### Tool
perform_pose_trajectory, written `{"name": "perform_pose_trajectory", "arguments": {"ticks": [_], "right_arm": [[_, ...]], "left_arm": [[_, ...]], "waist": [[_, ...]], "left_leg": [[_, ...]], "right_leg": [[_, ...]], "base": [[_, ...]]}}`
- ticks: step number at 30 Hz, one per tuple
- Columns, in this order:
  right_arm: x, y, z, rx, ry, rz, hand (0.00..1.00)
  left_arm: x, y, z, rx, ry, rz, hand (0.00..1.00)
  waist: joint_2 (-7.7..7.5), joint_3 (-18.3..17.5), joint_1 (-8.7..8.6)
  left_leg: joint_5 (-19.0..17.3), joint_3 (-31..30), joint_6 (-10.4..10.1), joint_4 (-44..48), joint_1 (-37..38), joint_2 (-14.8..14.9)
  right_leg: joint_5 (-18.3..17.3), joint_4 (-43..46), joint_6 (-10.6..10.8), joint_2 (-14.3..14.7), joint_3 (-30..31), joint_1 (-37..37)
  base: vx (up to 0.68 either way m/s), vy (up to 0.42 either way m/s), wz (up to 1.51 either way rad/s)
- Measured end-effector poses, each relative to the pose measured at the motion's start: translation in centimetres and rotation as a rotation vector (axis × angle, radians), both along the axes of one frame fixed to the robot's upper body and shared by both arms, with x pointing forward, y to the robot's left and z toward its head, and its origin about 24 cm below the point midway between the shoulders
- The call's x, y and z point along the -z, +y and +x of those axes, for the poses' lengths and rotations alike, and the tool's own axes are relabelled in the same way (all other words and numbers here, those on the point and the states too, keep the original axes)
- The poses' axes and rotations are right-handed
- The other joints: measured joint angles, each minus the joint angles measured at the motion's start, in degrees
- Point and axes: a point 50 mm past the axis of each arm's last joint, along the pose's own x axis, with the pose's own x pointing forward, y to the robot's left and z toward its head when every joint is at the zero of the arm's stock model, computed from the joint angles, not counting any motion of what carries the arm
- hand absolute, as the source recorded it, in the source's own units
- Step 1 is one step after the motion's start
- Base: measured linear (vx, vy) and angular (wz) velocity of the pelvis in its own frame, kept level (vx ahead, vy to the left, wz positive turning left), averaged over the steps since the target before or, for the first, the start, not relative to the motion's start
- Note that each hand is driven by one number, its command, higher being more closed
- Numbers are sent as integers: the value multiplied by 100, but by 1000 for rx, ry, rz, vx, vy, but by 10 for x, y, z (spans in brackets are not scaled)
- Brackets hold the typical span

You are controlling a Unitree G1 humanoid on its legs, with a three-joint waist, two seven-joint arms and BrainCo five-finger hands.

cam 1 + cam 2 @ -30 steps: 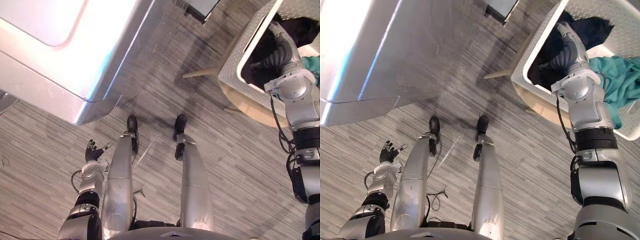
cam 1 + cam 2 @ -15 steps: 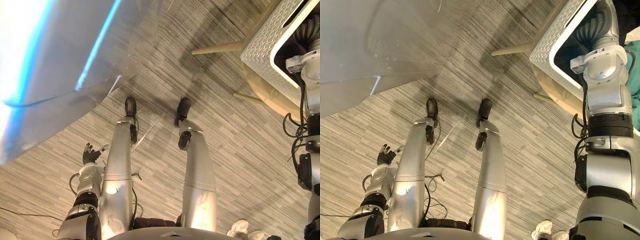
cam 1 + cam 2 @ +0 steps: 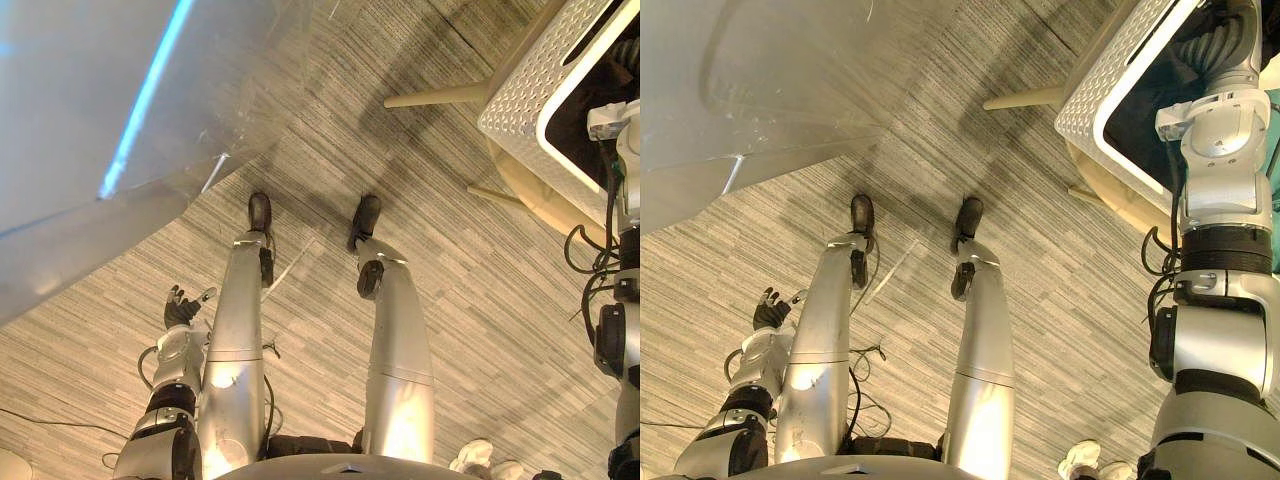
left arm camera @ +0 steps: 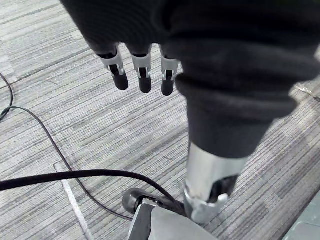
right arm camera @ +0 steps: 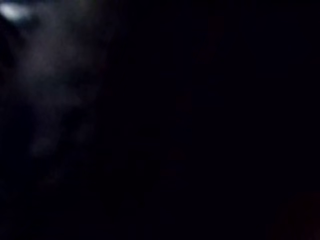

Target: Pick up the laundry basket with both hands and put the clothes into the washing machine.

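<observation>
The left hand [image 3: 181, 306] is held open at lower left; the right hand [image 3: 1202, 48] is sunk in the laundry basket [image 3: 530, 88], its state cannot be told

The left hand [image 3: 181, 306] hangs low with fingers [image 4: 145, 82] loose (holding nothing), while the right arm [image 3: 1220, 135] stretches forward.

head eyes look down; right wrist maybe inside basket [image 3: 1108, 85].

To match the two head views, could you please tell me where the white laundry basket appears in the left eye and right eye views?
Left eye view: laundry basket in the upper right corner, cut by the edge.
Right eye view: upper right too, its near corner closer to the middle.
Shared landmark: the pale wooden leg beneath it.
</observation>
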Motion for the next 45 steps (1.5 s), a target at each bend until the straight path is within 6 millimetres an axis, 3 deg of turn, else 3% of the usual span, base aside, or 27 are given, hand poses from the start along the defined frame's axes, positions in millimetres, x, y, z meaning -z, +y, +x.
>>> {"name": "perform_pose_trajectory", "arguments": {"ticks": [8, 13, 16, 21, 25, 30, 34, 39, 45], "right_arm": [[9, -4, 0, -6, 6, 45, 100], [18, -12, -3, -17, -60, 196, 100], [27, -21, -12, -75, -198, 442, 100], [54, -26, -28, -356, -619, 1063, 100], [60, -22, -30, -454, -748, 1236, 100], [42, -14, -43, -596, -899, 1271, 100], [41, -8, -47, -643, -960, 1305, 100], [41, -8, -54, -654, -1015, 1339, 100], [41, -3, -69, -680, -1053, 1304, 100]], "left_arm": [[-1, -1, 1, 0, -4, 2, 0], [-1, -1, 1, -7, -8, -5, 0], [-2, 0, 1, -24, -6, -6, 0], [-9, 1, 4, -63, -35, 2, 0], [-11, 2, 5, -86, -44, 7, 0], [-9, -3, 4, -96, -44, -21, 0], [-2, -7, -4, -92, -16, -27, 0], [16, -18, -26, -65, 63, -39, 0], [30, -33, -40, -36, 128, -72, 0]], "waist": [[0, 0, 15], [0, 0, 23], [0, 0, 17], [1, -1, 14], [12, -6, 21], [32, -17, 54], [40, -22, 76], [264, -186, 87], [332, -383, 90]], "left_leg": [[-10, -22, 1, 74, -21, 0], [-13, -32, 3, 93, -36, -4], [-12, -30, 1, 95, -34, -5], [-11, 1, -1, 104, 60, -2], [-5, 15, -9, 91, 267, 30], [87, 20, 6, -230, 827, 25], [187, 34, -35, -565, 1354, -21], [238, 31, -75, -979, 2339, -136], [175, 4, -99, -1145, 3204, -305]], "right_leg": [[-7, 42, 0, 0, -11, 3], [-10, 51, 7, 0, -21, 3], [4, 60, -14, 1, -21, 3], [9, 128, -38, 0, 22, 33], [19, 84, -52, 8, 45, 225], [54, -202, -84, 2, -5, 777], [80, -387, -123, -25, -22, 1235], [-6, -550, -121, -141, -136, 2171], [-307, -389, -78, -321, -180, 2931]], "base": [[0, 0, 0], [0, 0, 0], [0, 0, 0], [-1, -6, -1], [-19, -25, -6], [-33, -37, 3], [13, -56, 8], [60, -49, 13], [72, -35, 14]]}}
